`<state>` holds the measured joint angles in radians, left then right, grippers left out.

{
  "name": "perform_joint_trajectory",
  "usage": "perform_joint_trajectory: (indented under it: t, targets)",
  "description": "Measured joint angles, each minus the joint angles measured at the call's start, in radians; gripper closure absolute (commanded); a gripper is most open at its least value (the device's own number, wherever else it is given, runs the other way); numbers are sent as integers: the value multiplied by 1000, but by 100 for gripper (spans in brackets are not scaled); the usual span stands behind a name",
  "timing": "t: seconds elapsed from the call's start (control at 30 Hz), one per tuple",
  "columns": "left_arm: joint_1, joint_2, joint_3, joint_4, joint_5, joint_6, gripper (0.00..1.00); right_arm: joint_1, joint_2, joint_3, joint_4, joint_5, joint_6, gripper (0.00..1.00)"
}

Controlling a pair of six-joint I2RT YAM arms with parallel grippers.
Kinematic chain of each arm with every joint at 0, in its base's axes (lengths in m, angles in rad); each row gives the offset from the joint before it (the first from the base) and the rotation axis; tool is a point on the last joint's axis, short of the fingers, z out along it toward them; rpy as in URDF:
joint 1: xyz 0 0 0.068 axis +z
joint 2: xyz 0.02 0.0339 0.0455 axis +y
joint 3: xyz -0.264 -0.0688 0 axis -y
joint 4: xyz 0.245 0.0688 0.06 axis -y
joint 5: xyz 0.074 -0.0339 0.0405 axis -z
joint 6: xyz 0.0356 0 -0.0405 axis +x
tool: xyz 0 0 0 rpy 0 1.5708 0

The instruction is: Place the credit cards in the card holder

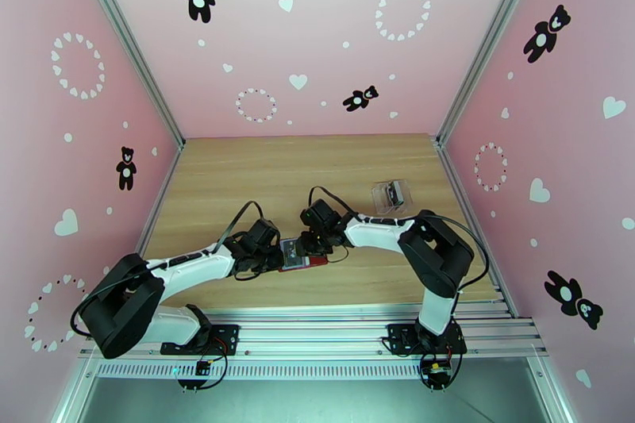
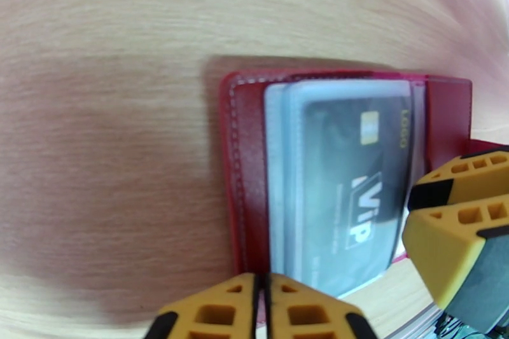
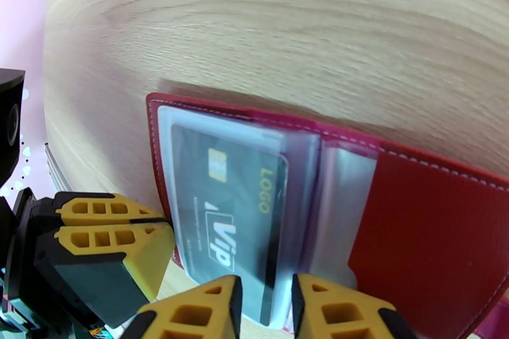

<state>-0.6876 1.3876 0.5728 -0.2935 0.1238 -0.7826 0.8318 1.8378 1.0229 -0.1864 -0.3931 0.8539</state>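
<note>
The card holder (image 1: 318, 261) lies open on the wooden table (image 1: 238, 171), near the front edge and between the two arms. It is red, and a dark credit card (image 1: 292, 255) lies on its left part. The left gripper (image 1: 275, 256) reaches in from the left and meets the holder's left side. The right gripper (image 1: 313, 245) reaches in from the right, over the holder's back edge. The left jaws are almost closed, and the right jaws are slightly open. A clear plastic box (image 1: 391, 194) stands further back on the right, well apart from the holder. The walls (image 1: 317, 36) are pink, with black bears and white hearts.
</note>
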Motion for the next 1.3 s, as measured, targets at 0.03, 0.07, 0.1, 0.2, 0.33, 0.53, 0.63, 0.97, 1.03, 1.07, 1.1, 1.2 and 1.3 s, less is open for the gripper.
perform_joint_trajectory:
  t: [0.03, 0.07, 0.1, 0.2, 0.33, 0.53, 0.63, 0.97, 1.03, 1.07, 1.1, 1.2, 1.3]
  targets:
    - [0, 0, 0, 3, 0, 0, 92, 0, 2, 0, 2, -2, 2, 74]
    - [0, 0, 0, 6, 0, 0, 92, 0, 2, 0, 3, -5, 3, 75]
    - [0, 0, 0, 9, 0, 0, 92, 0, 3, 0, 4, -8, 3, 75]
    - [0, 0, 0, 14, 0, 0, 92, 3, 5, 0, 10, -11, 5, 77]
    - [0, 0, 0, 14, 0, 0, 93, 14, 8, 0, 10, -11, 9, 77]
    - [0, 0, 0, 13, 0, 0, 89, 20, 8, 4, 0, 3, 6, 72]
    - [0, -9, 0, 9, -1, 0, 87, 27, -7, 8, -24, 38, -10, 72]
    - [0, -50, 0, -13, -1, 0, 87, 29, -20, 55, -74, 68, -50, 94]
    - [0, -50, 0, -13, -1, 0, 86, 29, -12, 58, -74, 66, -53, 95]
    - [0, -50, 0, -14, -1, 0, 84, 29, -7, 60, -74, 65, -52, 95]
    - [0, -50, 0, -13, -1, 0, 83, 29, -1, 60, -73, 64, -53, 95]
    - [0, -50, 0, -14, -2, 0, 81, 29, 18, 60, -73, 59, -53, 96]
    - [0, -50, 0, -14, -2, 0, 80, 29, 27, 60, -73, 55, -53, 96]
